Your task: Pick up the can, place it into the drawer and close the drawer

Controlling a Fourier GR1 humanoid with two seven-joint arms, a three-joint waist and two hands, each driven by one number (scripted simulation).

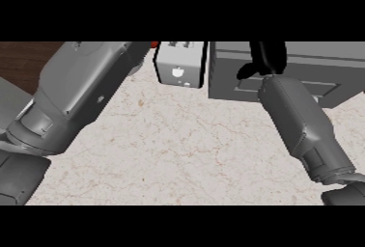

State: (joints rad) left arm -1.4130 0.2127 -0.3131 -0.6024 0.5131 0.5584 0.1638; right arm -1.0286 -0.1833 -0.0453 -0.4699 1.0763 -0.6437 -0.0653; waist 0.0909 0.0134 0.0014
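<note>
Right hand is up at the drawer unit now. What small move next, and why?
Probably a short push forward with the right hand. It lies against the grey drawer unit, whose front panel looks nearly flush, and no can shows on the counter. Whether the can is inside cannot be seen; the drawer front hides the inside.

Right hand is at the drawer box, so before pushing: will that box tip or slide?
Probably not tip: the drawer box looks wide, squat and flat on the counter. It may slide back, since the counter looks smooth. It looks rigid under the right hand, so it should not flex.
</note>
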